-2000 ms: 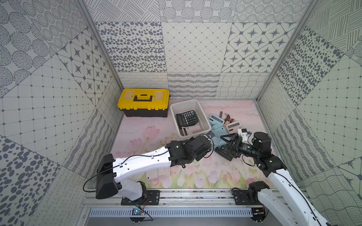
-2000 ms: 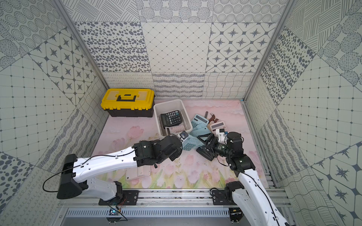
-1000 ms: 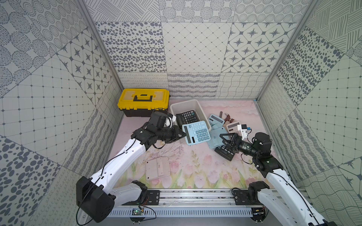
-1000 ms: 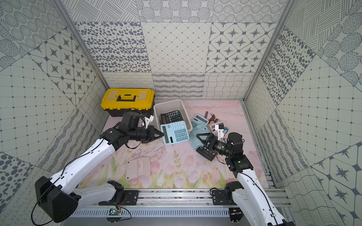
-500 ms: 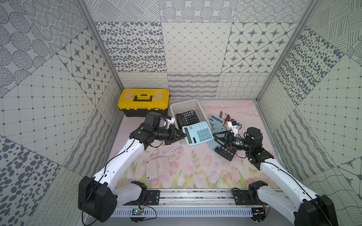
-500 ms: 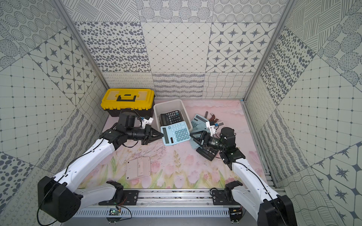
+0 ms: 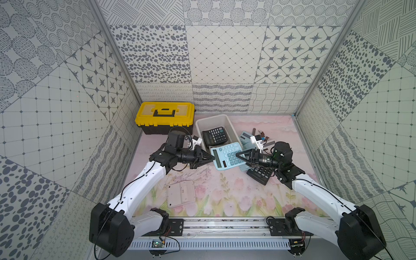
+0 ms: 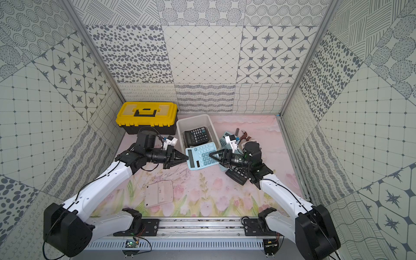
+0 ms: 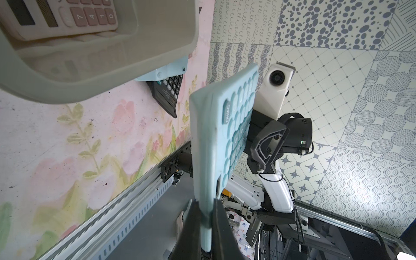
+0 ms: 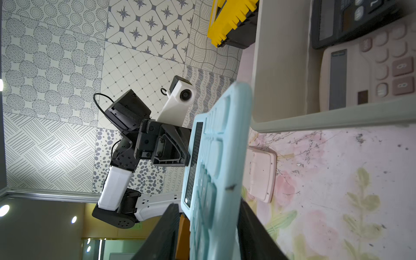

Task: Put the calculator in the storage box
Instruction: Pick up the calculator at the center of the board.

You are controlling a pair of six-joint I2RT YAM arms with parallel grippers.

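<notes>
Digits 7, 4, 1, 0 are showing on the pink calculator's [image 9: 67, 26] keys inside the storage box [image 9: 101, 76]. The right wrist view is catching its 9 and 8. Other lettering is blurring out.

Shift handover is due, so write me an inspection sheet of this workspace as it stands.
Surface: floral mat, scuffed, no spills seen.
Job's things: storage box holds a black desk calculator and a pink-keyed calculator; light blue calculator held in the air at its near rim, not inside.
Clutter: yellow-lidded toolbox; face-down pink calculator; black calculator on the mat; small items at the rear, too small to name.
Hands: left hand shut on the light blue calculator's edge; right hand astride the opposite edge, clamping unclear.
Cables: black loop at the left wrist, snagging nothing.
Surroundings: patterned wall panels; room lights and other equipment beyond.
</notes>
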